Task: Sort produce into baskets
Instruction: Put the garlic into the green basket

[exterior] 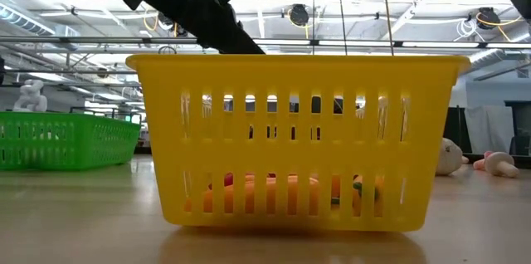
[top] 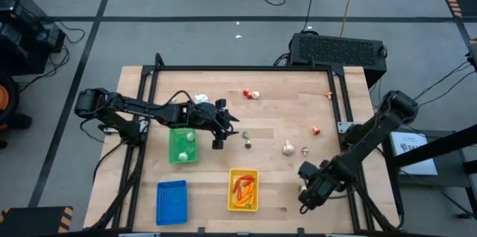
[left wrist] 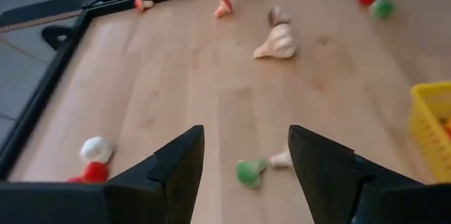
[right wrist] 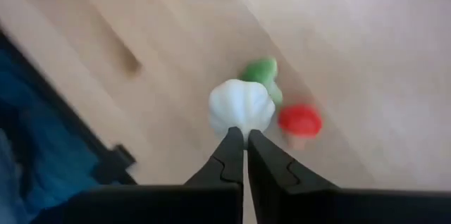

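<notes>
My left gripper (top: 220, 134) is open and empty, just right of the green basket (top: 182, 146), which holds white bulbs. In the left wrist view (left wrist: 243, 157) its fingers hang over a small green-and-white piece (left wrist: 251, 171) lying on the table. My right gripper (top: 305, 192) is low at the near right, right of the yellow basket (top: 244, 190), which holds orange and red pieces. It is shut on a white bulb (right wrist: 242, 107). The blue basket (top: 171, 201) stands at the near left. My right gripper pinches the white bulb's narrow near end (right wrist: 240, 131) between its two fingertips. The rest of the bulb sticks out beyond the fingers. A green piece (right wrist: 261, 72) and a red piece (right wrist: 299, 120) lie on the table just behind it. The bulb is clear of the table.
Loose produce lies on the wood: a garlic bulb (top: 288, 147), a small brown-and-white piece (top: 247, 143), red-and-white pieces at the far middle (top: 250, 94) and right (top: 317, 130). A black frame (top: 242, 68) runs along the table's far and side edges.
</notes>
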`<control>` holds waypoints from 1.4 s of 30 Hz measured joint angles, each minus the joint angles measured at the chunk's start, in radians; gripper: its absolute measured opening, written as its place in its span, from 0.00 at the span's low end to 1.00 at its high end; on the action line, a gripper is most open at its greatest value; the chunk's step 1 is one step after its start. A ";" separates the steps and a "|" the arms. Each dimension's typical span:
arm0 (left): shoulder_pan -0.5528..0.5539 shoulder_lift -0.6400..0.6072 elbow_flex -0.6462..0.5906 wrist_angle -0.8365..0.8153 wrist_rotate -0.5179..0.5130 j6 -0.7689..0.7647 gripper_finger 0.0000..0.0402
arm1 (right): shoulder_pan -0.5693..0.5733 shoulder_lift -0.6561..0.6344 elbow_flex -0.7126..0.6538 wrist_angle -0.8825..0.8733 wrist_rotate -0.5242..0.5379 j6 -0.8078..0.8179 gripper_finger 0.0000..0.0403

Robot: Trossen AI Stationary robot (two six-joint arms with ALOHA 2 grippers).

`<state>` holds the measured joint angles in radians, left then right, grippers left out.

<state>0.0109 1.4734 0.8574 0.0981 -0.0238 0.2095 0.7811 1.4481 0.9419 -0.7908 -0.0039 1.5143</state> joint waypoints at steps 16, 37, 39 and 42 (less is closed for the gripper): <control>-0.020 0.134 0.001 0.367 0.314 -0.205 0.53 | -0.229 -0.147 0.001 0.141 0.500 -0.710 0.00; -0.019 0.214 0.004 0.475 0.173 -0.178 0.54 | -0.419 -0.141 0.001 0.326 0.445 -1.090 0.00; -0.019 0.220 0.004 0.479 0.173 -0.178 0.56 | -0.426 -0.141 0.001 0.326 0.443 -1.098 0.00; -0.020 0.241 0.004 0.530 0.172 -0.178 0.63 | -0.434 -0.141 0.001 0.332 0.442 -1.106 0.00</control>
<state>-0.0090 1.7148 0.8616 0.6283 0.1484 0.0319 0.3467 1.3067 0.9432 -0.4590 0.4385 0.4078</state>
